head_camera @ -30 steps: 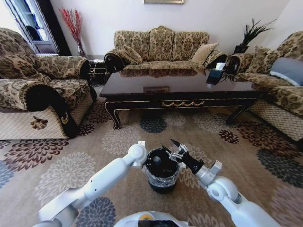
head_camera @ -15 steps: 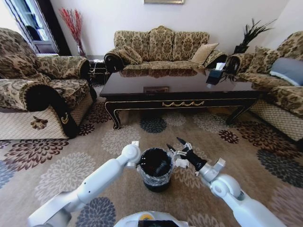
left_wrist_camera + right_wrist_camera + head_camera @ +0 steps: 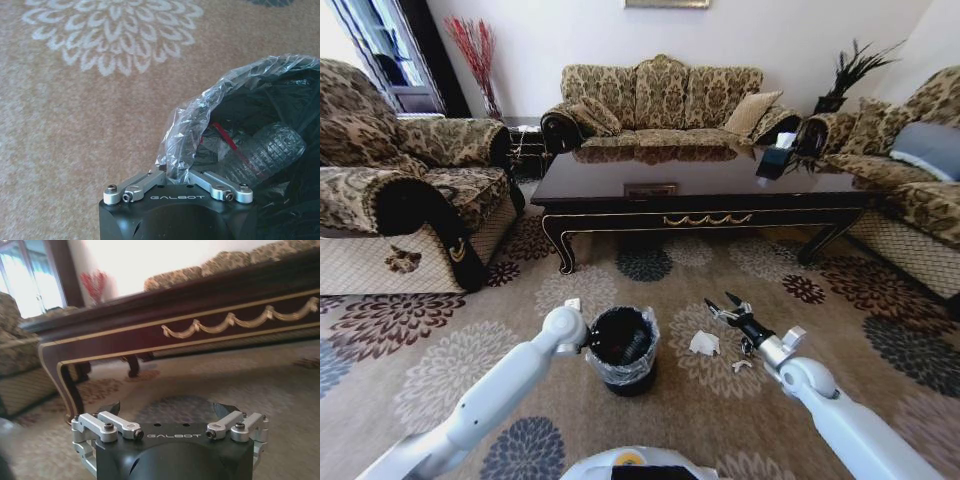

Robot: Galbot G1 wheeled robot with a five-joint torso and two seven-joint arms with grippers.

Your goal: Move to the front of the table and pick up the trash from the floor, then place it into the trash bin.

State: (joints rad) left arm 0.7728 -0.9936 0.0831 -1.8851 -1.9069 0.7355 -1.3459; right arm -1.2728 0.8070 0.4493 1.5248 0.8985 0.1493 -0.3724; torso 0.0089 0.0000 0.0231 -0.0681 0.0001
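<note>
One crushed bottle [image 3: 260, 155] shows inside the trash bin [image 3: 620, 350]; left gripper [image 3: 175, 175] fingers clench its liner; right gripper [image 3: 728, 306] fingers spread, empty.

The only readable lettering is the brand word "GALBOT", in pale capitals on the black housing of the left gripper [image 3: 175, 176] just behind its linkage, and again in the same spot on the black housing of the right gripper [image 3: 170, 412]; nothing else in the room carries legible text
</note>
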